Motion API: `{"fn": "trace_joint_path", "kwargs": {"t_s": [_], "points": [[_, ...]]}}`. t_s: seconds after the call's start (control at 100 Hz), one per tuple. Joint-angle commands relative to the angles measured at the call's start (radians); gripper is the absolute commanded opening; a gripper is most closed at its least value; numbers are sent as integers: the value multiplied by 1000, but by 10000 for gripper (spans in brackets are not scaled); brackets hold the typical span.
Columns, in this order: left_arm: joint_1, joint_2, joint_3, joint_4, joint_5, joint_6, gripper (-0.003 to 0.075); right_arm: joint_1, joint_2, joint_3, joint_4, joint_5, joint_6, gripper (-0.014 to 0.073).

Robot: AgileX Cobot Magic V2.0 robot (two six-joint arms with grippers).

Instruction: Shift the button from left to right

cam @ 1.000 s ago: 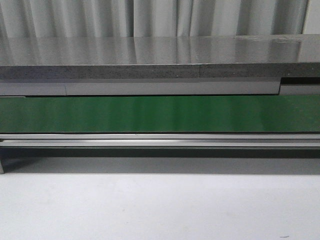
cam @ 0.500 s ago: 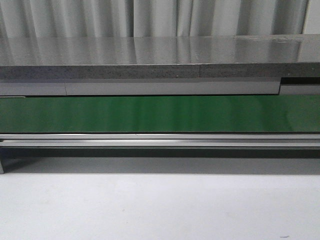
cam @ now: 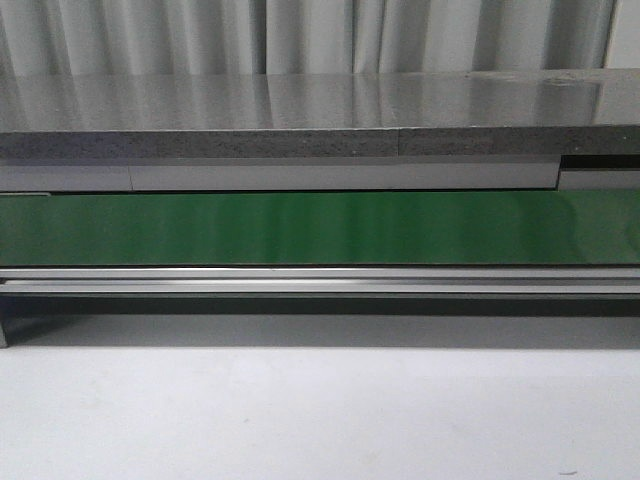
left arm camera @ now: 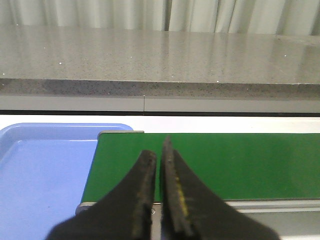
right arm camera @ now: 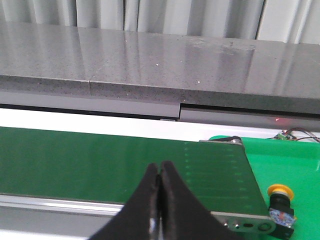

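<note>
One button (right arm camera: 280, 206) shows, and only in the right wrist view. It stands upright, its long axis running straight up and down, with the round yellow cap on top pointing up and the blocky black body below it. Small blue and red marks sit on the side of the body that faces the camera. It rests on a bright green tray (right arm camera: 295, 165) just past the right end of the green belt (right arm camera: 115, 162), close beside the metal end plate of the belt frame; whether it touches that plate cannot be told.

The right hand (right arm camera: 159, 176) hangs over the near edge of the belt, its two black fingers pressed together with nothing between them. It is well apart from the button, which lies off to its right.

The left hand (left arm camera: 160, 159) hangs over the left end of the same belt (left arm camera: 210, 165). Its two fingers are almost together, with only a thin slit between them, and they hold nothing. One blue tray (left arm camera: 40, 175) lies just beyond the left end of the belt.

In the front view the single belt (cam: 320, 228) runs across the whole width, with a grey stone bench (cam: 320, 110) behind it and a pale curtain (cam: 320, 35) farther back. Neither hand nor the button shows there.
</note>
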Motion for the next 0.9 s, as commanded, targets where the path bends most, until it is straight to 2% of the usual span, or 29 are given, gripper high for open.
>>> {"fn": "trace_joint_path", "kwargs": {"t_s": [0.0, 0.18, 0.34, 0.59, 0.89], "points": [[-6, 7, -28, -8, -79, -2, 5, -1, -43, 34, 2, -102, 15, -68], [-6, 7, -28, -8, -79, -2, 5, -1, -151, 139, 2, -133, 19, -68], [-6, 7, -28, -8, -79, -2, 5, -1, -147, 192, 2, -180, 32, -68], [-6, 7, -28, -8, -79, -2, 5, -1, -147, 246, 2, -230, 75, -68], [-6, 9, -28, -8, -79, -2, 5, -1, -147, 246, 2, -218, 76, -68]]}}
